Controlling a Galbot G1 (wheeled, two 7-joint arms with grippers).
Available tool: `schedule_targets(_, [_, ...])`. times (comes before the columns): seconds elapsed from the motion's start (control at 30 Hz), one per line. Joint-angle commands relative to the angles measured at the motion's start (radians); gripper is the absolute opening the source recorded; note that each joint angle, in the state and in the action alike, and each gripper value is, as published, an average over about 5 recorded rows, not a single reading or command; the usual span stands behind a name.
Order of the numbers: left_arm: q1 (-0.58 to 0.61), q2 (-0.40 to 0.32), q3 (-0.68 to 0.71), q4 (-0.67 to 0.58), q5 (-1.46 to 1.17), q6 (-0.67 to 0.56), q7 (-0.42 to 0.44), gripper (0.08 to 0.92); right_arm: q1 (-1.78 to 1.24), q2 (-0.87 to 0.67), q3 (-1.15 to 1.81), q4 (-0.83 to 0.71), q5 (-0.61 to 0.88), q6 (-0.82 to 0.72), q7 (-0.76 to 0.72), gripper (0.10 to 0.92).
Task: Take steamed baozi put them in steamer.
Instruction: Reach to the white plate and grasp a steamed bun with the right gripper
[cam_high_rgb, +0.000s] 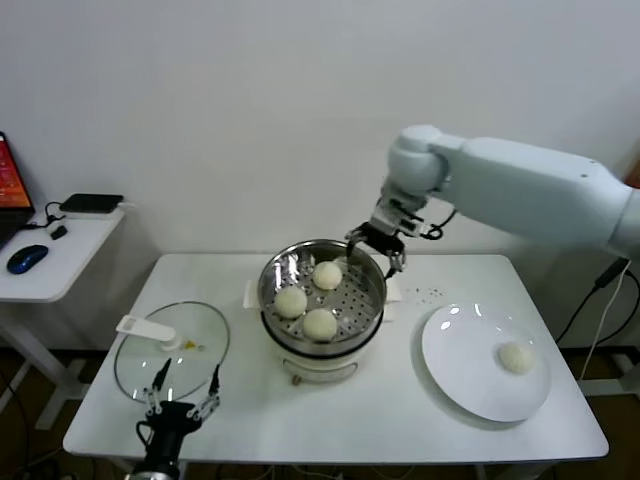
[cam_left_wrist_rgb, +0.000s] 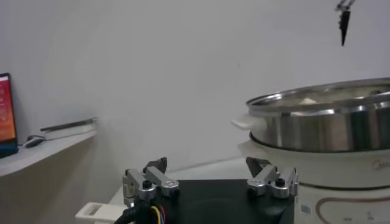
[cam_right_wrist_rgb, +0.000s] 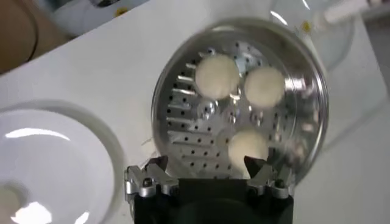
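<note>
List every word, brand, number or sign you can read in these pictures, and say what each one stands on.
No text can be read for certain.
Steamer: orange-red lettering at the edge of its cream base in the left wrist view, cut off and too blurred to read.
Laptop screen: red display, no legible characters.
Plate, glass lid, baozi, right gripper, left gripper: no markings visible.

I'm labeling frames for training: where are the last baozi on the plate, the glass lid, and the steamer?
last baozi (cam_high_rgb: 516, 357), head view, top of the bun.
glass lid (cam_high_rgb: 190, 372), head view, clear glass.
steamer (cam_high_rgb: 370, 272), head view, steel rim.
</note>
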Motion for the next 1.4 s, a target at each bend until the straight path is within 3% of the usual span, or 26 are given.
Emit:
schedule_targets(0.03, [-0.005,0.002,0.009,-0.008,0.000,0.000,0.001,0.823,0.045,-0.304,-0.121,-0.042,0.180,-0.222,0.093,0.823])
schedule_targets(0.33, [-0.017,-0.012,0.034,-0.007,0.026,0.001,0.001,0.823,-0.189,-0.490,-0.006,-0.029,0.014,-0.260,0.082,0.823])
schedule_targets(0.63, [-0.011,-0.013,0.044,0.000,0.040,-0.005,0.001,0.823,-0.449,-0.580,0.202,-0.051,-0.091,-0.284,0.128,0.823])
schedule_targets(1.07, [-0.011,-0.014,0.049,0.002,0.052,-0.002,0.000,0.823,-0.730,-0.577,0.431,-0.141,-0.303,-0.100,0.035,0.823])
schedule_targets(1.4, [-0.008,-0.019,0.049,0.009,0.058,-0.003,-0.001,0.823,-0.778,-0.486,0.490,-0.204,-0.365,-0.075,0.065,0.823])
